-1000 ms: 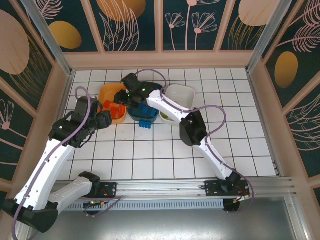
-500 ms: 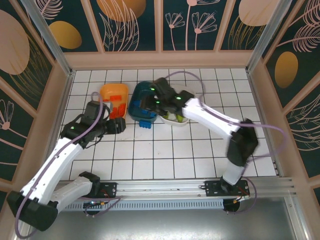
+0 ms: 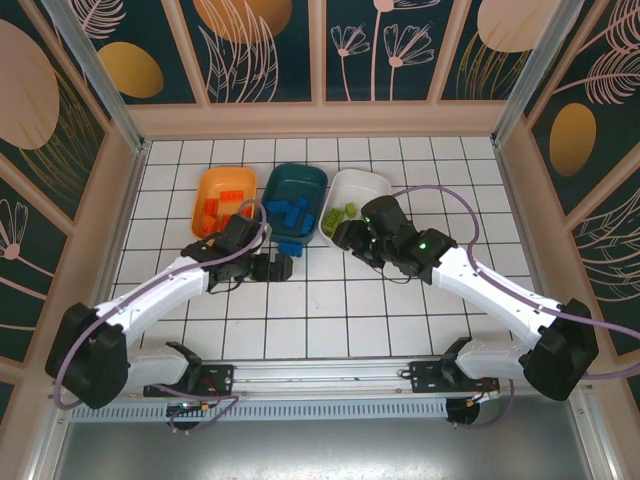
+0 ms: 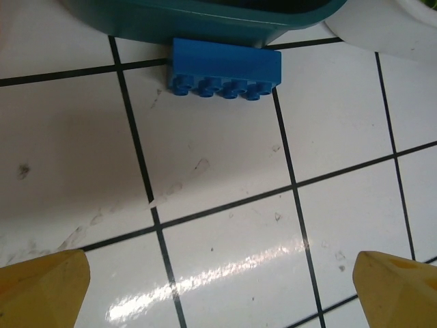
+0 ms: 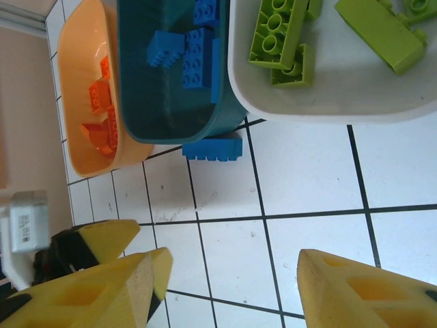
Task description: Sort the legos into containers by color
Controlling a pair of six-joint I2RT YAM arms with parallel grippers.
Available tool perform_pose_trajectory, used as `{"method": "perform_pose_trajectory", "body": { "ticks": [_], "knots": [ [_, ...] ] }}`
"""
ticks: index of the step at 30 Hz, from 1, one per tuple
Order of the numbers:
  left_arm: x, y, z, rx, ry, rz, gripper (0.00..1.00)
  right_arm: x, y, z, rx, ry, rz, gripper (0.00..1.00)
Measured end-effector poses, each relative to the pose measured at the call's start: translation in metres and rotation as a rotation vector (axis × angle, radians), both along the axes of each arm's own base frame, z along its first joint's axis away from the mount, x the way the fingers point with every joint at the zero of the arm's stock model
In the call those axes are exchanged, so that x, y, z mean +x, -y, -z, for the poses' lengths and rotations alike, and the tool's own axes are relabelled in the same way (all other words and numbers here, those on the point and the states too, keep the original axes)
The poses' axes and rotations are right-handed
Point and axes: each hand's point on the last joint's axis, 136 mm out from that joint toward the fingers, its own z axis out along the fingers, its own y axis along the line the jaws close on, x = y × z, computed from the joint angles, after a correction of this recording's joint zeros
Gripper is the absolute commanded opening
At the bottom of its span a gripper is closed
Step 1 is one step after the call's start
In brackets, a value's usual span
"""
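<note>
Plainly, the left gripper (image 4: 218, 294) has its jaws spread wide, with only bare white tile (image 4: 218, 178) between them. Straight ahead of the jaws and well clear of the fingertips, a loose blue lego (image 4: 225, 68) lies on its side with its studs toward the jaws and its back against the outer wall of the teal tray (image 4: 205, 20). Ahead and right of the jaws, a corner of the white tray (image 4: 392, 20) is cut off by the frame.

The right gripper (image 5: 225, 294) also has its jaws apart with nothing between them. The same loose brick sits ahead of them, slightly left, against the teal tray's near wall. Beyond it that tray holds blue legos (image 5: 184, 51). Ahead and right of the jaws, the white tray holds lime green legos (image 5: 280, 41), some cropped by the top edge. Far left, the orange tray (image 5: 68, 89) holds orange-red legos (image 5: 102, 102), piled so their count is hard to tell.

The right wrist view looks down into the trays, while the left wrist view meets the teal wall from outside. From the top camera the three trays stand side by side, and the right gripper covers the white tray's near corner.
</note>
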Motion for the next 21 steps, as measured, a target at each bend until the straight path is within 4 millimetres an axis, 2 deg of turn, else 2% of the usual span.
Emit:
{"method": "perform_pose_trajectory", "body": {
  "ticks": [9, 21],
  "knots": [
    [0.013, 0.011, 0.04, 0.066, -0.047, 0.041, 0.99, 0.006, 0.003, -0.002, 0.015, 0.002, 0.016, 0.58],
    [0.05, 0.033, 0.063, 0.153, -0.021, 0.079, 0.96, 0.011, 0.003, -0.006, 0.043, 0.005, 0.019, 0.58]
  ]
}}
